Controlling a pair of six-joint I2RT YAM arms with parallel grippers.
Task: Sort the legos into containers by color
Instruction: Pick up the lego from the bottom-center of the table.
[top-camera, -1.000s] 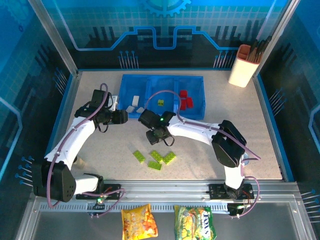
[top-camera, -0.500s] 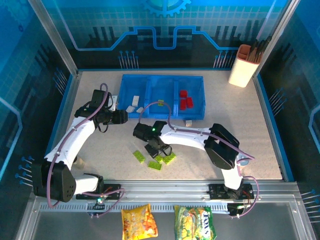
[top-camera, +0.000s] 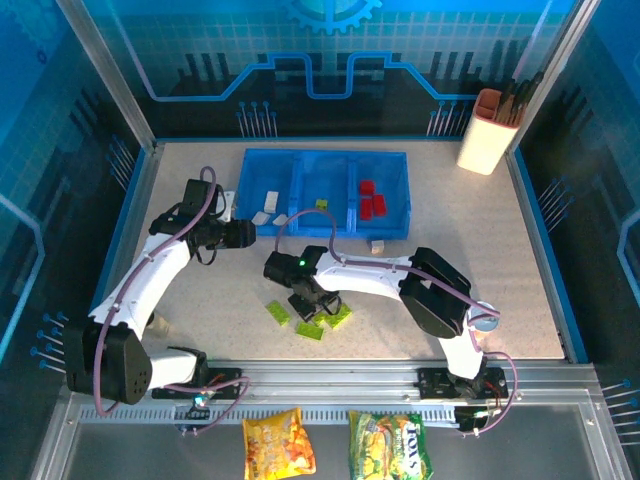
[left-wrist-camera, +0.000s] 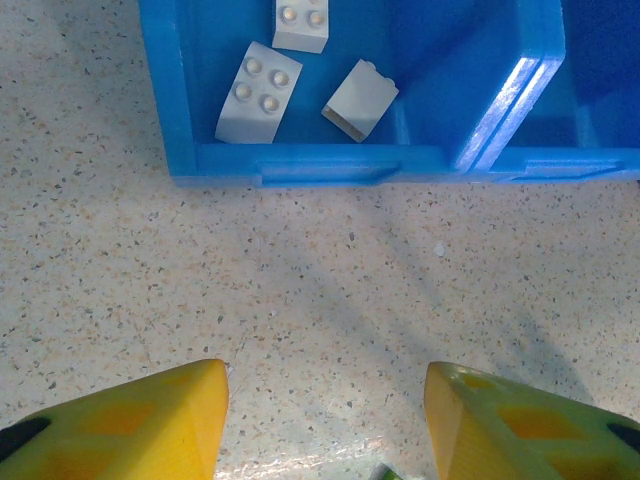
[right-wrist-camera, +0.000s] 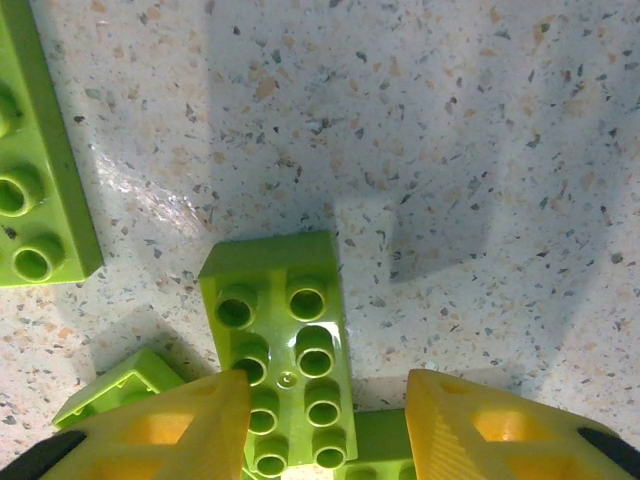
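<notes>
Over on the left, the left gripper (left-wrist-camera: 325, 420) hung with its yellow fingers (left-wrist-camera: 130, 425) spread wide and nothing between them but bare speckled table (left-wrist-camera: 330, 290). Just ahead of the fingertips stood the near wall of the blue tray (left-wrist-camera: 300, 165), and right behind that wall three white bricks (left-wrist-camera: 258, 92) lay in the left compartment. Across to the right gripper (right-wrist-camera: 325, 400): it was down low, fingers (right-wrist-camera: 480, 430) parted as well, and a lime green brick (right-wrist-camera: 285, 350) lay studs-up between them, with a gap showing at the right finger, so nothing was clamped. Outside the left finger lay a long green brick (right-wrist-camera: 30, 170), and at that fingertip a tilted green piece (right-wrist-camera: 115, 385). Well ahead, red bricks (top-camera: 370, 200) sat in the right compartment.
</notes>
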